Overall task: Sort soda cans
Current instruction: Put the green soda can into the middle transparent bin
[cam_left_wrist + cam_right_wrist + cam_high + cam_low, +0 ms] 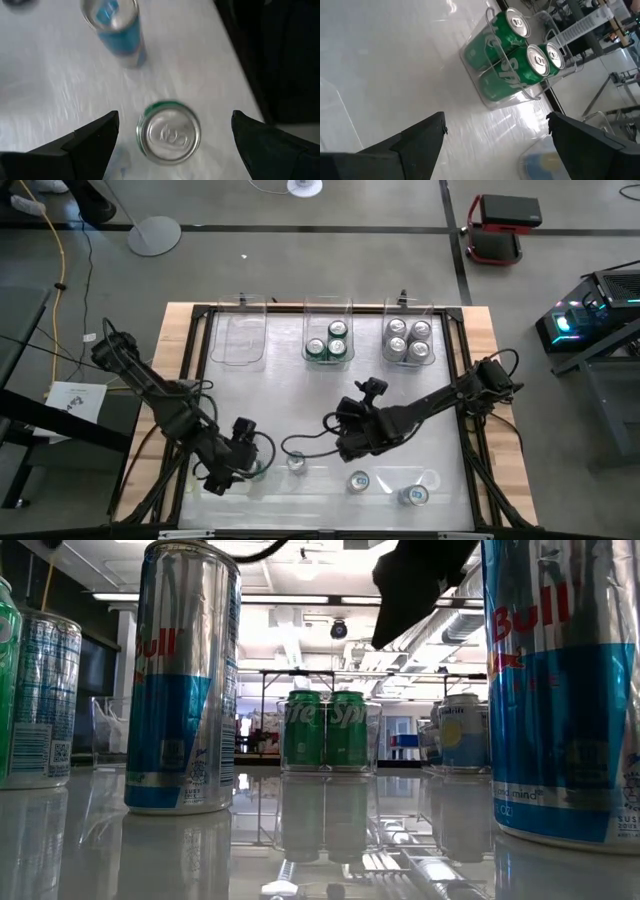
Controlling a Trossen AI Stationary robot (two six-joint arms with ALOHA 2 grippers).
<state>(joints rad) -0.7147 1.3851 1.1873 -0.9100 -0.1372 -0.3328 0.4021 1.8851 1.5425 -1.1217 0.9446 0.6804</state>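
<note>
Two end effectors spread: left end effector (172, 137) is above green can (169, 132) for pickup; right end effector (495, 132) hovers empty, facing green-can bin (487, 90).

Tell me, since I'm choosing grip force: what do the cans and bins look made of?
The cans look like thin aluminium, glossy printed bodies with bare silver tops. The middle bin looks like clear hard plastic: the green cans show straight through its walls.
</note>
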